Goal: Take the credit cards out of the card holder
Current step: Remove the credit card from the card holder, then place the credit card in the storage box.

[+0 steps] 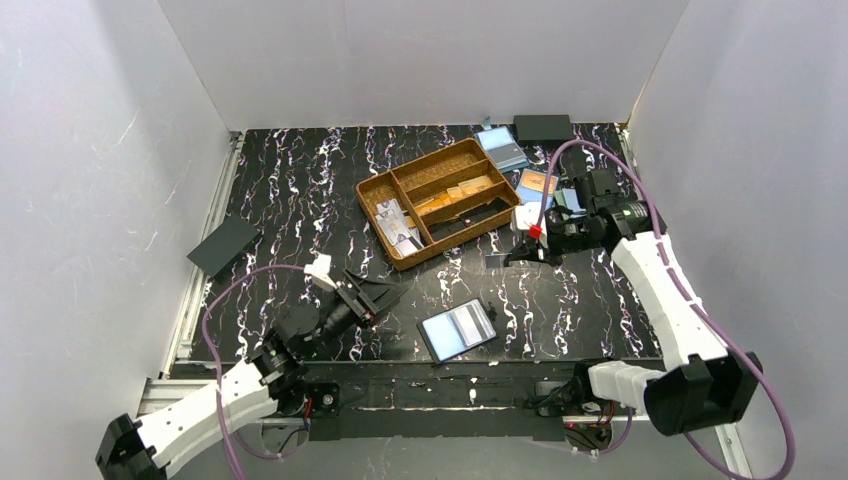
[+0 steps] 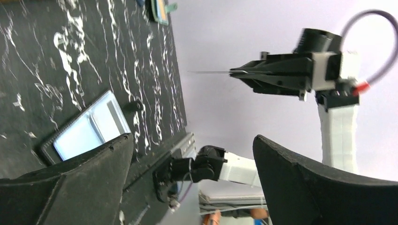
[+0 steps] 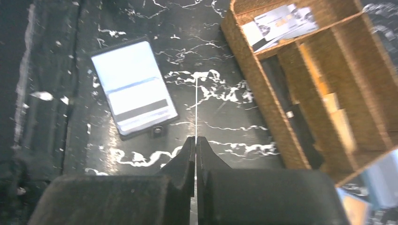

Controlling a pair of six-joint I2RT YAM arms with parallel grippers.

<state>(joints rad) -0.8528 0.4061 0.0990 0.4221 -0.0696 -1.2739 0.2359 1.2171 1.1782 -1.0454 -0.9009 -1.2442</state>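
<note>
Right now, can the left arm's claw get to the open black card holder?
Probably yes. The left claw is open and empty, close beside the card holder, which lies open and flat, with nothing between them.

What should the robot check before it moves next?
1. Right end effector shut on a card: ok.
2. Left end effector open and empty: ok.
3. Wallet lies open on the table: ok.
4. More cards left in the wallet: cannot tell.
5. Tray slot holding other cards is uncovered: ok.
</note>
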